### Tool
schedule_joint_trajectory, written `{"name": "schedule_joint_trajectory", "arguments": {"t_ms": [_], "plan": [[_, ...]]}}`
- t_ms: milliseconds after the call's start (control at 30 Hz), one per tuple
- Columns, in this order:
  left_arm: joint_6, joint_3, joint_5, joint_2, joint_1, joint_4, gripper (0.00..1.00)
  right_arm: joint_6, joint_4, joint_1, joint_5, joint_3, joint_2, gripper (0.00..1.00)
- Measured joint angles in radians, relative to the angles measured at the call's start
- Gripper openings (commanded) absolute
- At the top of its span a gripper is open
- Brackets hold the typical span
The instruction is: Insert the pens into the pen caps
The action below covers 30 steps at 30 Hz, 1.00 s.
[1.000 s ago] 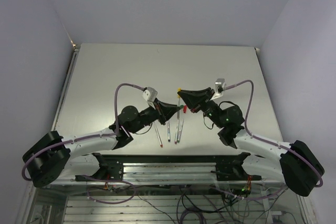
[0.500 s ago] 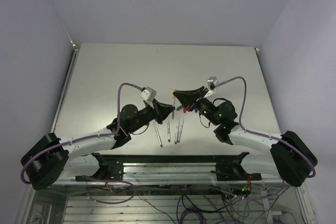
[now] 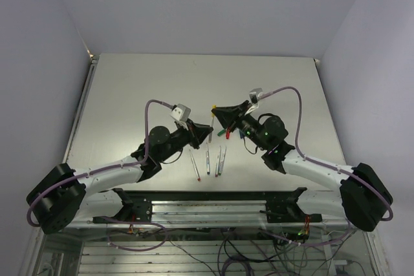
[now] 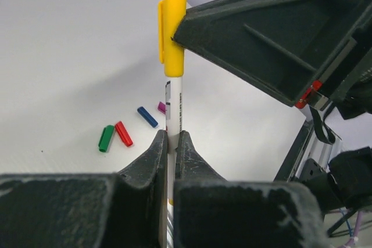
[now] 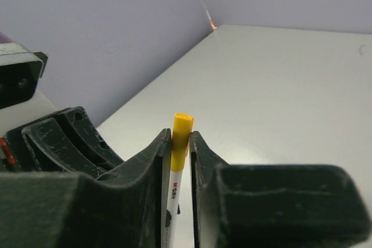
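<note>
One thin white plastic pen (image 4: 174, 105) hangs mid-air btwn the two arms, its long axis near upright in the left wrist view. The left gripper (image 4: 172, 137) is clamped on the barrel low down. The right gripper (image 5: 181, 136) is closed on the small yellow plastic cap (image 4: 172, 36) at the top end, w/ fingers touching both its sides as far as the right wrist view shows. The cap looks seated on the barrel, no gap, so this pair seems done. The next move prob. turns on the right gripper letting go & drawing off along the pen's axis.

Four spare white pens (image 3: 207, 161) lie side by side on the pale grey table (image 3: 129, 95) near the bases. Just beyond them, on the right arm's side, lie the green cap (image 4: 106, 138), red cap (image 4: 123, 133), blue cap (image 4: 147, 117) & purple cap (image 4: 161, 107).

No containers in view.
</note>
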Motion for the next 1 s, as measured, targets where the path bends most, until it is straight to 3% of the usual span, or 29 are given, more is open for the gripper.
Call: {"name": "schedule_joint_trajectory", "arguments": {"t_ms": [67, 200, 267, 300, 500, 667, 1000], "plan": [[-0.001, 0.008, -0.019, 0.000, 0.001, 0.000, 0.07, -0.037, -0.068, 0.005, 0.036, 0.029, -0.020, 0.38], [-0.003, 0.013, -0.070, 0.000, 0.007, -0.010, 0.07, -0.103, -0.152, 0.006, 0.128, 0.074, -0.075, 0.82], [-0.003, 0.013, -0.100, 0.004, 0.007, -0.031, 0.07, -0.132, -0.171, 0.005, 0.175, 0.091, -0.105, 0.96], [-0.003, 0.013, -0.112, 0.006, 0.008, -0.040, 0.07, -0.144, -0.178, 0.005, 0.194, 0.101, -0.119, 0.99], [0.012, 0.031, -0.208, 0.027, 0.010, -0.138, 0.07, -0.192, -0.220, 0.005, 0.299, 0.136, -0.165, 0.97], [0.027, 0.132, -0.338, 0.062, 0.029, -0.302, 0.07, -0.211, -0.267, 0.005, 0.417, 0.113, -0.198, 0.98], [-0.013, 0.217, -0.408, 0.211, 0.195, -0.552, 0.07, -0.188, -0.380, 0.001, 0.662, 0.073, -0.242, 0.90]]}}
